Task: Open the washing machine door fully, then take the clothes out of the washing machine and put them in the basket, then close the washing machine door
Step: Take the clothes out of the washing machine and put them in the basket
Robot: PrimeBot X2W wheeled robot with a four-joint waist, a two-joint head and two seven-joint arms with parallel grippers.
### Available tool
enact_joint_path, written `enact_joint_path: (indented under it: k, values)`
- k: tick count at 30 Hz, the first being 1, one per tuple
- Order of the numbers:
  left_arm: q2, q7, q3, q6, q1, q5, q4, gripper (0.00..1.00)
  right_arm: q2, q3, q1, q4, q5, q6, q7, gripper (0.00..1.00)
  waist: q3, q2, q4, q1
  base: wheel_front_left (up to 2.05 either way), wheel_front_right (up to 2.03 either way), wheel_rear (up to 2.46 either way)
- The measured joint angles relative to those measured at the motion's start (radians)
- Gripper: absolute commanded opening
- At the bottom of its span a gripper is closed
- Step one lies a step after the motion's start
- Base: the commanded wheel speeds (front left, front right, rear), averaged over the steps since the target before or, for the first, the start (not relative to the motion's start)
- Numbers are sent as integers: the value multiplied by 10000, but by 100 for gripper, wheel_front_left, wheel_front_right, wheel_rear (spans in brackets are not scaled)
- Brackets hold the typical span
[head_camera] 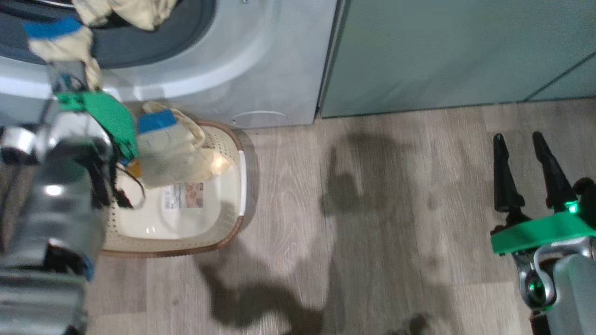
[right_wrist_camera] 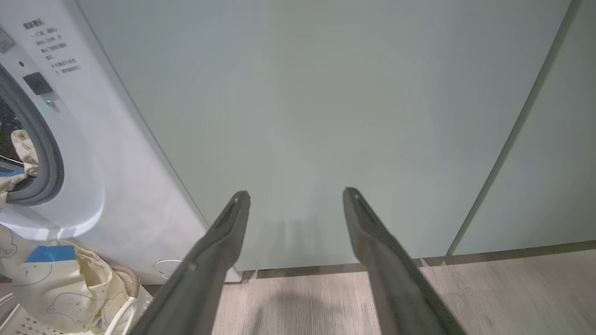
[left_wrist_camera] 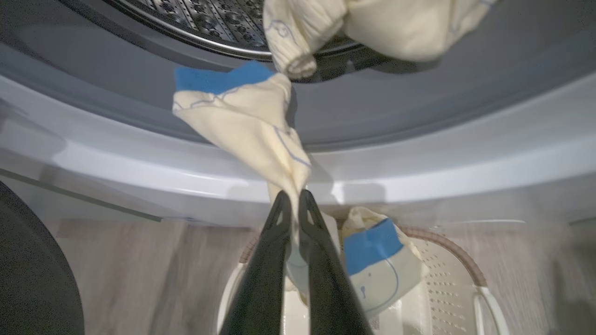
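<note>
Just below the opening of the washing machine (left_wrist_camera: pixel 419 177), the left hand (left_wrist_camera: pixel 293 197) was pinched shut on a blue-patched cream garment (left_wrist_camera: pixel 242 125) above the basket (head_camera: pixel 228 186), where a second garment (head_camera: pixel 177 158) lay. The right hand (head_camera: pixel 518 136) stood wide open, empty, facing the cabinet (right_wrist_camera: pixel 326 116).

Soft, fairly bright indoor light is spreading evenly. Dark, blurry-edged shadows are falling across the wood floor (head_camera: pixel 372 200). The left forearm (head_camera: pixel 56 195) is smearing with motion blur in the head view. Glare is streaking the washing machine (left_wrist_camera: pixel 419 177) front. The wide-angle wrist views are bowing straight lines.
</note>
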Motion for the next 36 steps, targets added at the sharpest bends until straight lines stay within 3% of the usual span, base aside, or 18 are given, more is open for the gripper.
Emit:
enact_joint_path:
  k: [3, 8, 16, 22, 36]
  values:
    - [-318, -150, -17, -355, 563, -132, 8, 0, -10, 12, 188, 63, 0, 0, 2, 100, -339, 0, 135, 0, 0, 0, 0]
    - [-685, -426, -59, -583, 1409, -253, 38, 0, -77, 46, 420, 111, 0, 0, 2, 100, -839, 0, 316, -1, 0, 0, 0]
    - [-775, -583, -293, -849, 2150, -249, 59, 0, -153, 153, 505, 48, 2, 0, 2, 100, -888, 0, 326, 0, 0, 0, 0]
    - [-709, -535, -401, -993, 2281, -249, 88, 0, -232, 217, 467, -56, 2, 0, 2, 100, -420, 0, 170, 1, 0, 0, 0]
    - [-353, 681, -639, -1463, 1649, -489, 132, 0, -307, 174, -460, -393, 0, 0, 0, 100, 1636, 0, -406, 4, 0, 0, 0]
